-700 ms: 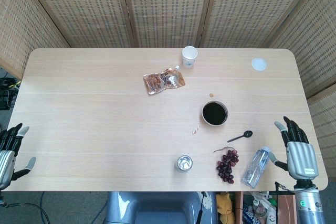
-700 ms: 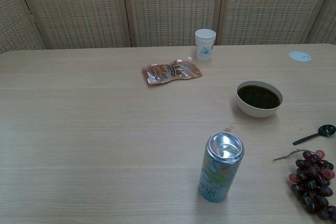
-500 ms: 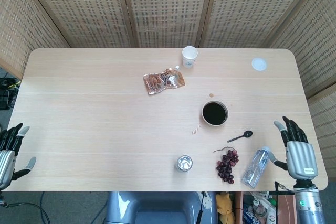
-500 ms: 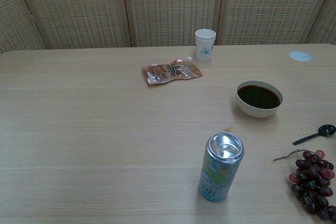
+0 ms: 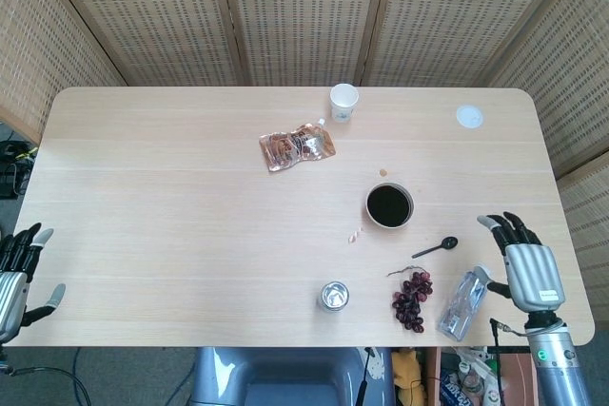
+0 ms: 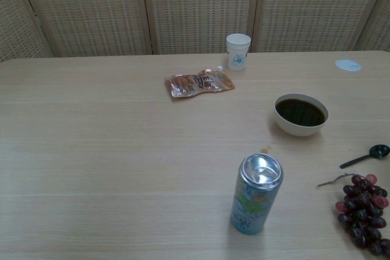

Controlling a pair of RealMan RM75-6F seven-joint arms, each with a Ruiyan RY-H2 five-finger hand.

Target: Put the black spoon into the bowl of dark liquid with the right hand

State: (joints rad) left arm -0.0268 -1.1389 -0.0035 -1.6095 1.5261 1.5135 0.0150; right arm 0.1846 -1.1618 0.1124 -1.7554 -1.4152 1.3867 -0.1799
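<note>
The black spoon [image 5: 437,249] lies flat on the table [image 5: 171,197] between the bowl of dark liquid [image 5: 389,205] and the right hand [image 5: 525,265], which hovers near the table's edge with fingers spread and empty, while the left hand [image 5: 17,273] rests open and empty at the opposite corner.

backdrop: woven rattan screen panels [image 5: 304,16] in wooden frames | furniture: light wood table [image 5: 171,216] | light: evenly lit
</note>
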